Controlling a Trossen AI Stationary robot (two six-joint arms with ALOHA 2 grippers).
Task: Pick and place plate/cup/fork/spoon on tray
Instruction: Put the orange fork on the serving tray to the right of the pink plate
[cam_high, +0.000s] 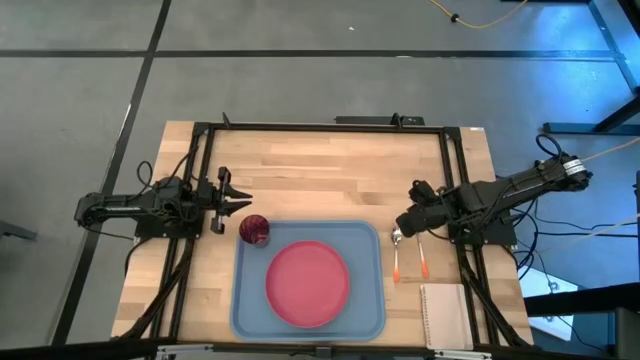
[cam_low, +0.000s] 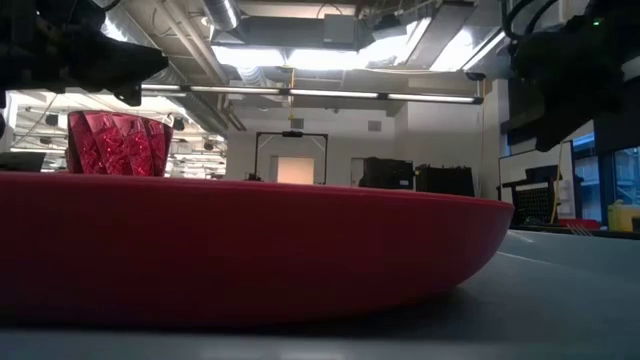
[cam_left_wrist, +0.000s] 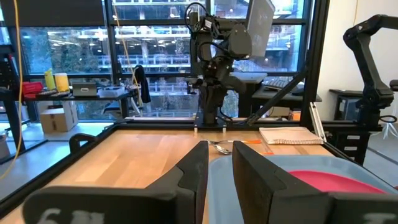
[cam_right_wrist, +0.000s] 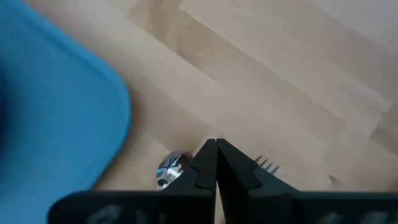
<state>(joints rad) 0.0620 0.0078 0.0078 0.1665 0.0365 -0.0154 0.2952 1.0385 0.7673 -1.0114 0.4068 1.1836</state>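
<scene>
A: From above, the round pink-red plastic plate (cam_high: 308, 283) and small dark red plastic cup (cam_high: 254, 230) are sitting on the light blue rectangular plastic tray (cam_high: 370, 240); the left hand (cam_high: 233, 202) is slightly open, empty, beside the cup.

B: And the wrist view?

A: The right hand (cam_right_wrist: 216, 146) is pinching shut on nothing, hovering between the orange-handled metal spoon (cam_right_wrist: 172, 168) and the orange-handled metal fork (cam_right_wrist: 266, 164) on the wooden surface (cam_right_wrist: 280, 74). Lowering without opening risks nudging both.
</scene>
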